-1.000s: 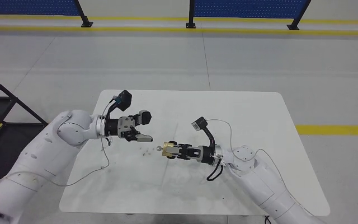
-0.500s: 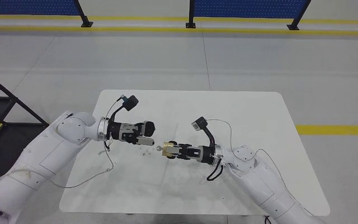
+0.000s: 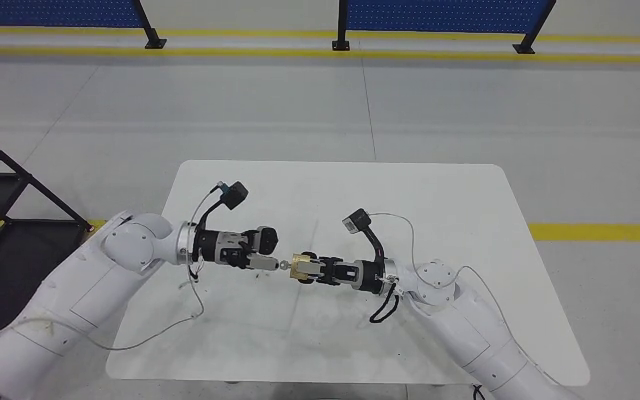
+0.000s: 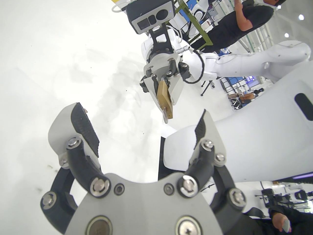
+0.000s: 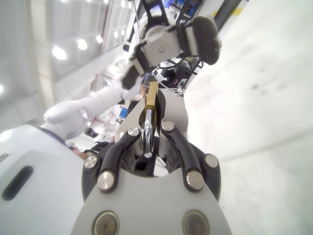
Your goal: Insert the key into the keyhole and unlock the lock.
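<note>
Left wrist view has our left gripper [image 4: 141, 113] spread wide and empty, facing the padlock [image 4: 163, 96], which our right gripper [image 3: 316, 269] clamps above the table [image 3: 450, 200]. The key [image 4: 165, 118] juts from its free end. We judge it small, stiff and slick: pinch its flat head squarely.

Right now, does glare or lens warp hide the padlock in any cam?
Left wrist view: table blown near white, wide lens bends the edges, yet the brass padlock reads clearly in the right claw. Right wrist view: ceiling lamps flare and the table glares, padlock seen edge-on past its shackle. Top view: even light, no glare on it.
</note>
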Available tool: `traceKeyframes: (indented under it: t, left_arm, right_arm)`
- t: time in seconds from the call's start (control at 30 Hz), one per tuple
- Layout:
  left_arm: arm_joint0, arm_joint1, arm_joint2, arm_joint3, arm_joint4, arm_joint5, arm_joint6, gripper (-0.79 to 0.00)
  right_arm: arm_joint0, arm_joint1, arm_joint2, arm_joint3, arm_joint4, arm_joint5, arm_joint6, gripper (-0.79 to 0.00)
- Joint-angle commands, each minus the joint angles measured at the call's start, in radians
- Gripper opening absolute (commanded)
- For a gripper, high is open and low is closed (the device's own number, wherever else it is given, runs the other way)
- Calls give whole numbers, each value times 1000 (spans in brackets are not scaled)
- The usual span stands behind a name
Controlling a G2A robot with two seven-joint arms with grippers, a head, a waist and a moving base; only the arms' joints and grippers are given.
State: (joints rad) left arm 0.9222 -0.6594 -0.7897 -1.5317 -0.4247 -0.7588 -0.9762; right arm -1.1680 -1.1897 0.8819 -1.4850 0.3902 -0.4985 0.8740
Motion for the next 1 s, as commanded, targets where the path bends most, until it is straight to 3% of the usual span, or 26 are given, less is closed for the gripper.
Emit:
traceKeyframes:
  t: [0.0, 0.13, 0.3, 0.5, 0.73, 0.97]
  left_arm:
    - [14, 3, -10, -6, 0, -3, 0, 0]
    - [52, 7, -31, -21, -19, -28, 12, -55]
    - [81, 12, -56, -35, -40, -35, 5, -243]
    - [104, 15, -85, -45, -39, -26, -10, -394]
    - [119, 12, -101, -53, -58, -21, -41, -422]
    - [121, 4, -110, -58, -63, -14, -57, -499]
  right_arm:
    - [0, 0, 0, 0, 0, 0, 0, -785]
    - [0, 0, 0, 0, 0, 0, 0, -785]
    - [0, 0, 0, 0, 0, 0, 0, -785]
    - [0, 0, 0, 0, 0, 0, 0, -785]
    - [0, 0, 0, 0, 0, 0, 0, -785]
    - [0, 0, 0, 0, 0, 0, 0, -785]
